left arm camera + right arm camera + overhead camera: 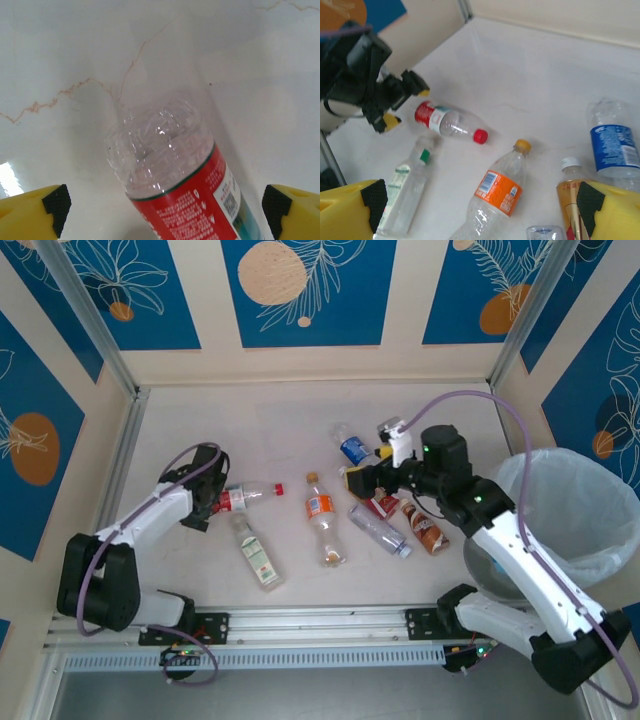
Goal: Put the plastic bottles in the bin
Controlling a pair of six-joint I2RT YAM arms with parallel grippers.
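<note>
Several plastic bottles lie on the white table. My left gripper (pixel 208 502) is open, its yellow fingers either side of the base of a red-labelled, red-capped bottle (pixel 240 497) without touching it. In the left wrist view the same bottle (pixel 170 165) lies between the spread fingertips (pixel 54 204). My right gripper (pixel 360 480) hangs open above the middle cluster, to the right of an orange-labelled bottle (pixel 495 192). Around it lie a green-capped bottle (pixel 402 192), a blue-labelled bottle (pixel 612 145) and a golden bottle with a white cap (pixel 572 200). The bin (pixel 570 540) stands at the right.
A clear bottle (pixel 380 530) and a brown bottle (pixel 425 528) lie by the right arm. Walls with blue panels close in the table at the back and sides. A metal rail (pixel 320 625) runs along the near edge.
</note>
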